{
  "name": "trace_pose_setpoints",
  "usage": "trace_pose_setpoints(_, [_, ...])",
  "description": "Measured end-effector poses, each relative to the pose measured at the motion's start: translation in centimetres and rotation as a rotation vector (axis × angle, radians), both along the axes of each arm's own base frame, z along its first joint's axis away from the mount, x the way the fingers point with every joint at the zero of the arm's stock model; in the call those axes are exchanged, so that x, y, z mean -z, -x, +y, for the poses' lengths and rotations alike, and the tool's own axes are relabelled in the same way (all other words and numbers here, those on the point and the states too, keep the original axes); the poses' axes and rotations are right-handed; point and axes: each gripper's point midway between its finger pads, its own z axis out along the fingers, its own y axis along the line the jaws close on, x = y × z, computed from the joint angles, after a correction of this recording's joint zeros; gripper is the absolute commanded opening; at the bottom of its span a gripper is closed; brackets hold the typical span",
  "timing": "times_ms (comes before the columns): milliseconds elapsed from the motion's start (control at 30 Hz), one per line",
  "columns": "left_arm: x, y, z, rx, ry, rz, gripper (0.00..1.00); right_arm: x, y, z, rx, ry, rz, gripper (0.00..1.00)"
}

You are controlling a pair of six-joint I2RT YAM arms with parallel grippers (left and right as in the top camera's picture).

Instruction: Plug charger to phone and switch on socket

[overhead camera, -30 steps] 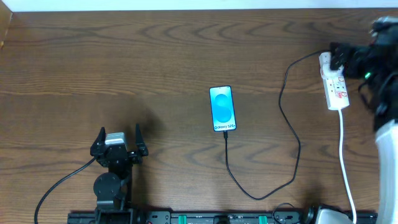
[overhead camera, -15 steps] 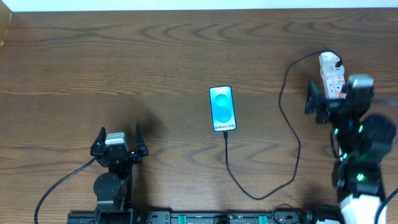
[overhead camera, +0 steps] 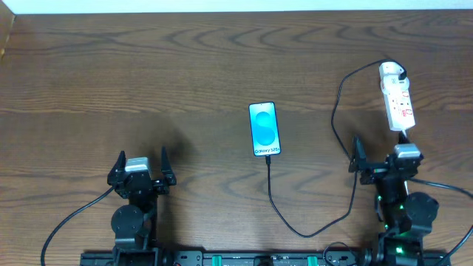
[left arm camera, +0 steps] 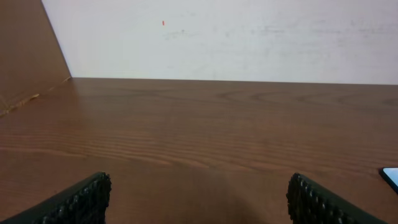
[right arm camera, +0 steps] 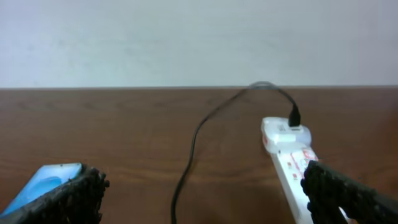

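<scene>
While the left arm is parked at the near edge of the table (overhead camera: 111, 74) and the right is still being drawn back toward it, nothing is held. The left gripper (overhead camera: 141, 159) is spread wide over bare wood. The right gripper (overhead camera: 380, 151) is spread just as wide and is empty, with the socket (overhead camera: 397, 100) just beyond it. The phone (overhead camera: 264, 129) is laid flat at the middle of the table with its screen lit. The charger (overhead camera: 334, 112) is seen running from the phone's near end in a long loop round to the far end of the socket, where its adapter is seated. Whether the switch is on cannot be told, since the red marks are too small to read.

The main risk is judged to lie in the slack loop, which passes close beside the right gripper. If that arm is swung toward the socket without first being lifted, the cable could be caught and dragged. The small plug could then be pulled out of the phone, or the phone slid across the wood. The socket's white cord (overhead camera: 404, 136) appears to pass under the same arm and could be snagged likewise. The light socket could be pushed away or tipped if its switch is pressed at a slant rather than straight down. With the jaws set so wide, the adapter could also be knocked.
</scene>
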Motion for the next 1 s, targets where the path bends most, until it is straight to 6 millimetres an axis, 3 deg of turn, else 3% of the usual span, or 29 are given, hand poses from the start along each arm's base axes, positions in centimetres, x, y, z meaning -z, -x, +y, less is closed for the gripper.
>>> trace_pose_setpoints(133, [0.0,0.0,0.0,0.0,0.0,0.0,0.9,1.4,0.6,-0.2,0.018,-0.004,0.043,0.99])
trace_pose_setpoints(433, [0.0,0.0,0.0,0.0,0.0,0.0,0.9,2.2,1.8,-0.9,0.072,0.002,0.072,0.99])
trace_pose_setpoints(567, [0.0,0.0,-0.1,0.003,0.001,0.0,0.9,0.6,2.1,-1.0,0.087,0.009,0.002,0.99])
trace_pose_setpoints(1000, [0.0,0.0,-0.1,0.004,0.001,0.0,0.9,0.6,2.1,-1.2,0.103,0.011,-0.002,0.99])
